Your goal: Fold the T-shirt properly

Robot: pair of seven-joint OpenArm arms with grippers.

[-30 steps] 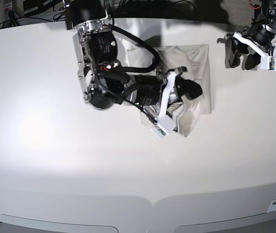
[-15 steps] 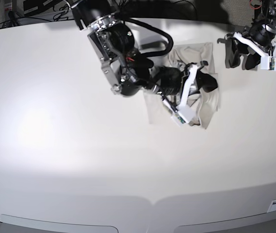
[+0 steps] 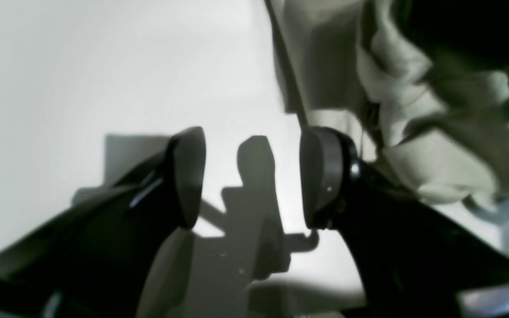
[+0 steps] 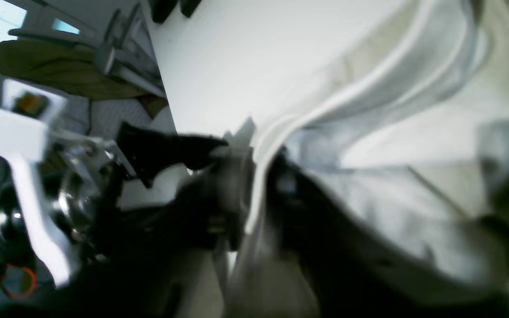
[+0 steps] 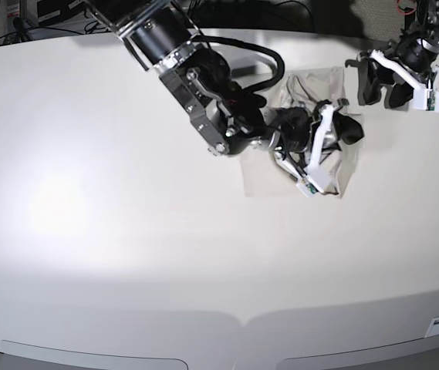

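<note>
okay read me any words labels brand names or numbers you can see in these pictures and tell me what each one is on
No text can be read in any view.
T-shirt: plain pale fabric, no print or label showing.
Table: bare white surface, no markings.
Left gripper and right gripper: black, no lettering visible.
Dark items at the back edge of the base view: too small and dim to read.
</note>
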